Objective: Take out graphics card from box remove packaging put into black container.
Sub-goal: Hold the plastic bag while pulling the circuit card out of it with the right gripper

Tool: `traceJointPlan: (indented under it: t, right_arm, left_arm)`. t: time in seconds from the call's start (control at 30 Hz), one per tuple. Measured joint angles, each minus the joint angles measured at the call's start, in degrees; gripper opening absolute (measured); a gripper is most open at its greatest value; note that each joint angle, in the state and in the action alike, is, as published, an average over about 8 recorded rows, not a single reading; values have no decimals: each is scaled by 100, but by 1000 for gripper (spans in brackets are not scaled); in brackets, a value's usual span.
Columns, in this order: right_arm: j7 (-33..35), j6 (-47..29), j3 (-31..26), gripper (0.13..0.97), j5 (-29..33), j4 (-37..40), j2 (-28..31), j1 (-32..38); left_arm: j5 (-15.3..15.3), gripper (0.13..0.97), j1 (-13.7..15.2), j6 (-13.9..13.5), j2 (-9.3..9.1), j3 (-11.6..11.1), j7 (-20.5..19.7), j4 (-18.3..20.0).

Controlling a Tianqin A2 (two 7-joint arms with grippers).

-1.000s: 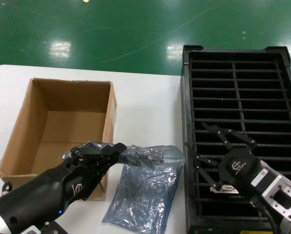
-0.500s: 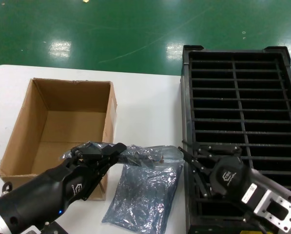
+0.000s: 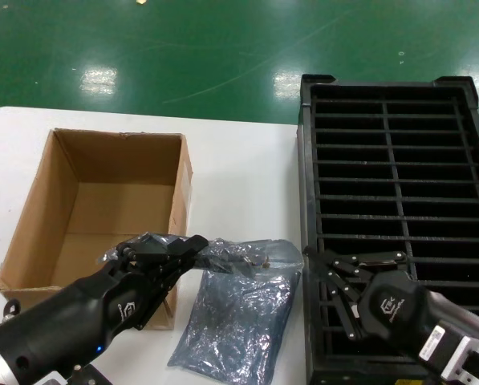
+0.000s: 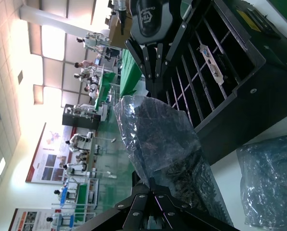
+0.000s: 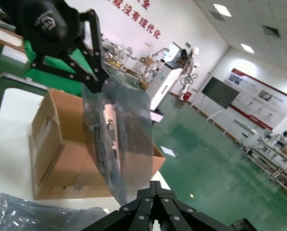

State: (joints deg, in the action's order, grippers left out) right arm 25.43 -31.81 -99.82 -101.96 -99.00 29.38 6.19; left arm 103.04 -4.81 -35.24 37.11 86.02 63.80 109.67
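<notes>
Packaging (image 3: 251,255): crinkly, slippery, limp film; stiff graphics card (image 5: 108,144) visible inside, fragile, best held by edges or bracket. Bagged card hangs lower centre of head view, between box (image 3: 103,208) and black container (image 3: 395,216). Left gripper (image 3: 192,247) clamped on bag's near end. Right gripper (image 3: 319,269), lower right, fingers together at bag's opposite end, apparently pinching film. Second bag (image 3: 235,325) lies flat on table below.
</notes>
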Motion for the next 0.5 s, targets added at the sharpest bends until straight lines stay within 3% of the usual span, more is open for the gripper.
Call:
traceJointPlan:
  t: [0.27, 0.5]
  right_arm:
    - [159, -246, -31, 135, -97, -4, -4, 49]
    - [-108, -481, -243, 134, -40, 116, 99, 406]
  left_arm:
    - [0, 140, 0, 0, 0, 0, 0, 0]
    - [0, 140, 0, 0, 0, 0, 0, 0]
